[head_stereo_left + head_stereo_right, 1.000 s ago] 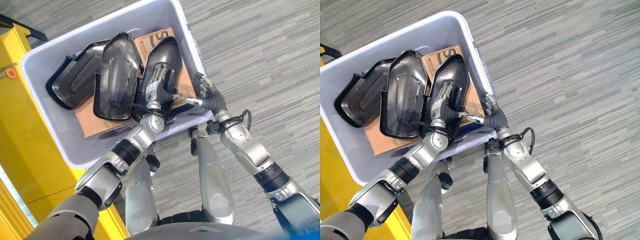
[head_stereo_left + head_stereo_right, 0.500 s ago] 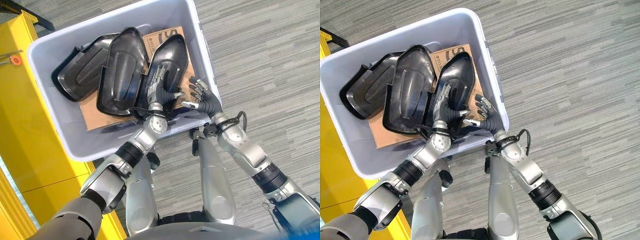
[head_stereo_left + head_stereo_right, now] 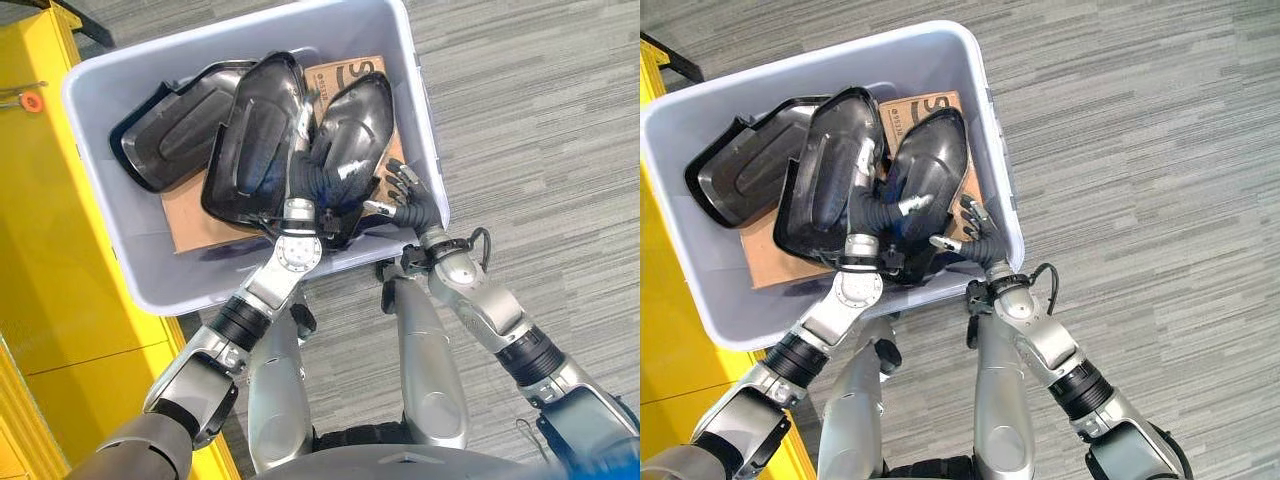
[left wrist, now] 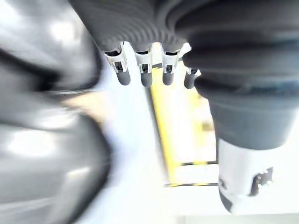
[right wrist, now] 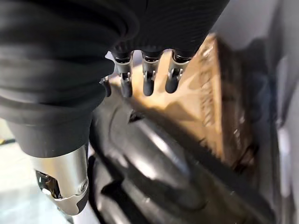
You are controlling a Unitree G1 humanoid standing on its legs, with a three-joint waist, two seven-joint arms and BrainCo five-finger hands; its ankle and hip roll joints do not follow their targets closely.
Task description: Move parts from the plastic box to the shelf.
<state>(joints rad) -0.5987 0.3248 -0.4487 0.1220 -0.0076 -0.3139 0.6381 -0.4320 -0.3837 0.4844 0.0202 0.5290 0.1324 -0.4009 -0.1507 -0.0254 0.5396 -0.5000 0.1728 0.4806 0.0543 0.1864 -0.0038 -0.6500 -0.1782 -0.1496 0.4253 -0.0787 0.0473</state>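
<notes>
In the left eye view all three black parts lie in the plastic box (image 3: pixel 100 230) on the cardboard sheet (image 3: pixel 190 225): one part (image 3: pixel 175 140) at ten o'clock, the middle part (image 3: pixel 255 140), and the right-hand part (image 3: pixel 355 125) at one o'clock, so by my reading nothing has reached the shelf yet. The right eye view shows the left hand (image 3: pixel 902 205) raised above the middle and right-hand parts, and the right hand (image 3: pixel 975 235) over the box's near corner at five o'clock. The left wrist view shows straight fingers (image 4: pixel 145 77) gripping nothing, and the right wrist view shows relaxed fingers (image 5: pixel 148 84) above a black part, empty.

The left hand (image 3: pixel 885 215) now sits higher above the middle part (image 3: pixel 255 140) and right part (image 3: pixel 350 130); the right hand (image 3: pixel 405 200) now sits inside the plastic box (image 3: pixel 100 270).
</notes>
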